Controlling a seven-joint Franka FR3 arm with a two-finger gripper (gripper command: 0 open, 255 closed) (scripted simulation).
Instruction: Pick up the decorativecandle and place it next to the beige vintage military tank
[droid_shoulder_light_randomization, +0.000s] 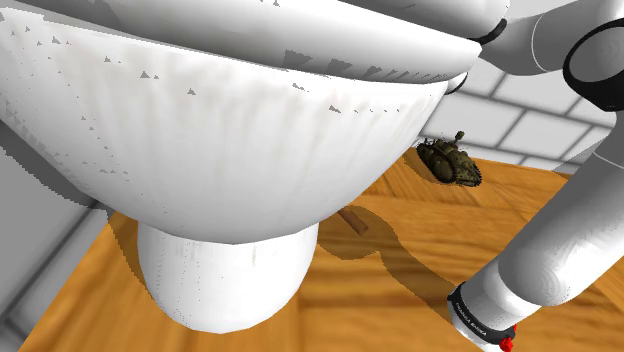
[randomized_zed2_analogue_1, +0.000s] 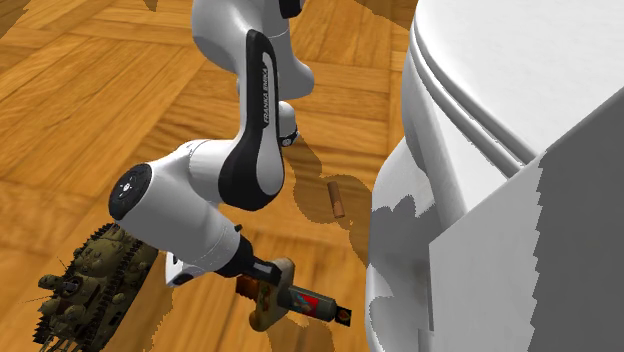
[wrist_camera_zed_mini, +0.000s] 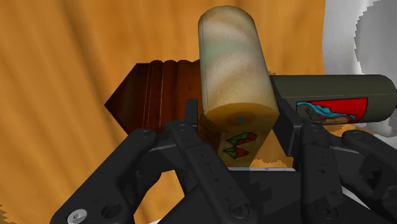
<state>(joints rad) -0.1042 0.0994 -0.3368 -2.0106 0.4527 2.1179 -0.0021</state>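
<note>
Nearest the shoulder camera, a large white toilet bowl (droid_shoulder_light_randomization: 230, 150) is seen above a wooden plank floor (droid_shoulder_light_randomization: 420, 270). An olive-brown toy tank (randomized_zed2_analogue_1: 85, 290) is found at the second exterior view's lower left. The mottled tan cylindrical candle (randomized_zed2_analogue_1: 272, 298) is held near it, to its right, at bottom centre. The black two-finger gripper (wrist_camera_zed_mini: 236, 118) is clamped on the candle, whose long axis runs along the fingers (wrist_camera_zed_mini: 191, 114).
</note>
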